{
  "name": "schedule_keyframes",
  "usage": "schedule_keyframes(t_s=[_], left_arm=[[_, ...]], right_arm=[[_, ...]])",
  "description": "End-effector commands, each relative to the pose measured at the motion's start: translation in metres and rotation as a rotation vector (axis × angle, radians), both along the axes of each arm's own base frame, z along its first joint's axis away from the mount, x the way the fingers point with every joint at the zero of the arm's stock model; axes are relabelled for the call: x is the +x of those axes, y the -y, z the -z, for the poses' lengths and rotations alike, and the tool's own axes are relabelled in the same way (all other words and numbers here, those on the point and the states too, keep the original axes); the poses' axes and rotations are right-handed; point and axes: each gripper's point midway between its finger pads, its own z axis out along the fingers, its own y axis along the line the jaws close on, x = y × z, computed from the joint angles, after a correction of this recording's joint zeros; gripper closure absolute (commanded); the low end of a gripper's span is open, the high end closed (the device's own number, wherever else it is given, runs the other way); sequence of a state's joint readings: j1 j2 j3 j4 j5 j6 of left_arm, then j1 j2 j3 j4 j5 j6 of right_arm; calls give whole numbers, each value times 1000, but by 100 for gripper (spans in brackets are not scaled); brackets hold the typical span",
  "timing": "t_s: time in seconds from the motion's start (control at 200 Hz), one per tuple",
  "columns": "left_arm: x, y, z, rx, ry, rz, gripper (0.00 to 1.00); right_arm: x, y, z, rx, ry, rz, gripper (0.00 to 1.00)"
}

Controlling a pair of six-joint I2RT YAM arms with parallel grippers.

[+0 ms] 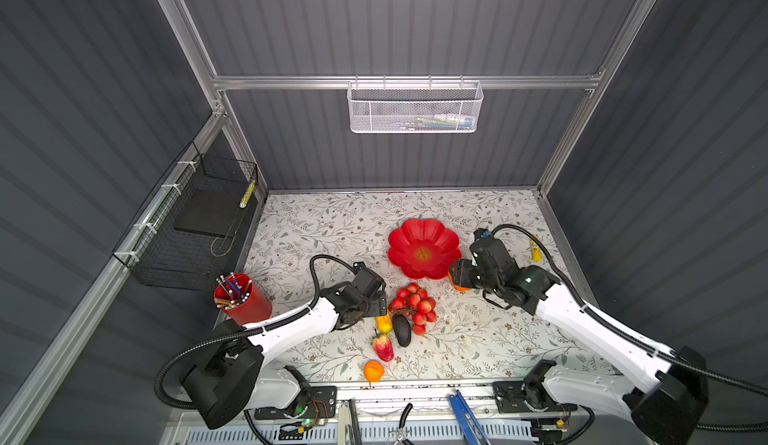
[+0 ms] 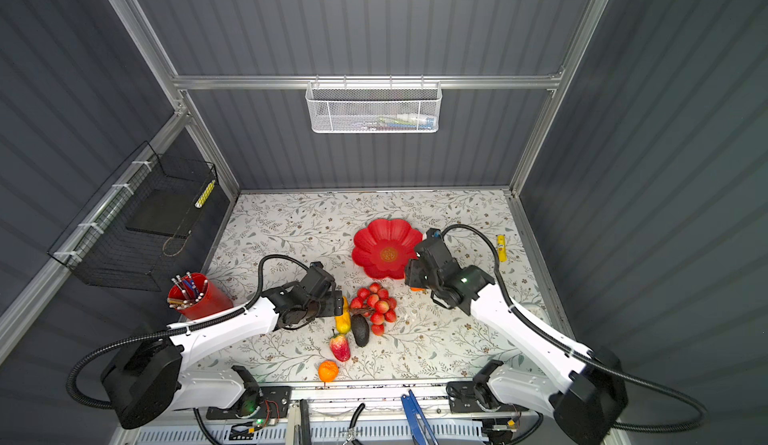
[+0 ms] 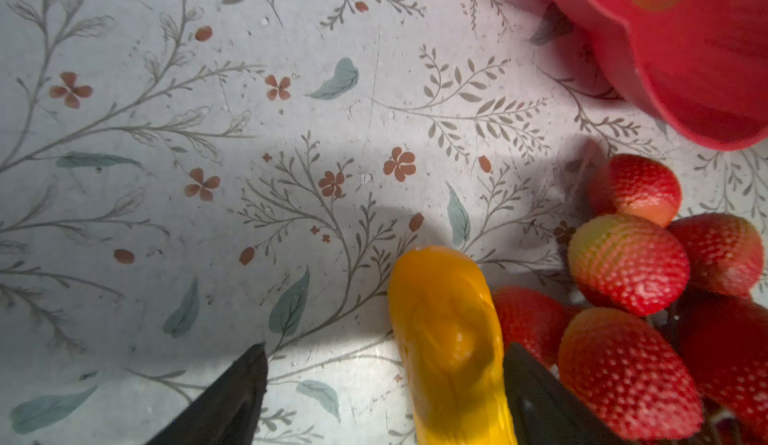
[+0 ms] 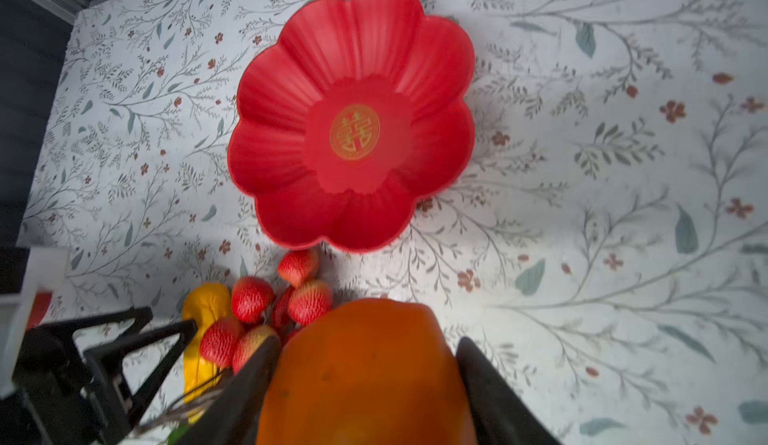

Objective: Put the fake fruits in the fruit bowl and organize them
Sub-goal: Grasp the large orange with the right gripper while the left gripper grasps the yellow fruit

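**Right claw grips the big orange fruit by the bowl; left claw straddles the yellow one**

In both top views the glossy red plastic fruit bowl (image 1: 415, 231), shaped like a petalled flower, sits on the floral-patterned worktop (image 1: 332, 222). The right claw (image 1: 457, 274) is just beside the bowl's rim, over the blocky orange plastic fruit (image 1: 459, 287). The left claw (image 1: 381, 309) is low over one end of the yellow oblong plastic fruit (image 1: 384, 324). That fruit lies just beside the bumpy red grape bunch (image 1: 415, 303) and the dark avocado (image 1: 402, 330). A red strawberry (image 1: 383, 347) and a small round orange (image 1: 373, 371) lie nearer the front edge. All of these are outside the bowl.

In the left wrist view the left claw stands open. The yellow fruit lies between its black fingers (image 3: 232, 397), close to one and clearly apart from the other.

In the right wrist view both black fingers (image 4: 253, 376) press the flanks of the blocky orange fruit, gripping it. It is off the worktop. The bowl's centre carries a gold roundel with the Chinese double-happiness character.
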State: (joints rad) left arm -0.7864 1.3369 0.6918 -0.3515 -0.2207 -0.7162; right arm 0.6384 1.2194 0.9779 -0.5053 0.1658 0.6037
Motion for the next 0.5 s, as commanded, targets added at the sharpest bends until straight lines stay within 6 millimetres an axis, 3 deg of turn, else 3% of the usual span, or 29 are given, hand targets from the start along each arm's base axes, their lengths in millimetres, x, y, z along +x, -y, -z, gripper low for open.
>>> schedule_keyframes(t_s=[0.0, 0.225, 0.495], left_arm=[[2, 3, 2, 16, 1, -21, 11], [2, 10, 16, 15, -24, -31, 11], [4, 16, 19, 15, -27, -31, 13]], right_arm=[[36, -18, -2, -75, 54, -76, 52], [98, -45, 20, -104, 52, -128, 52], [147, -61, 78, -152, -35, -155, 51]])
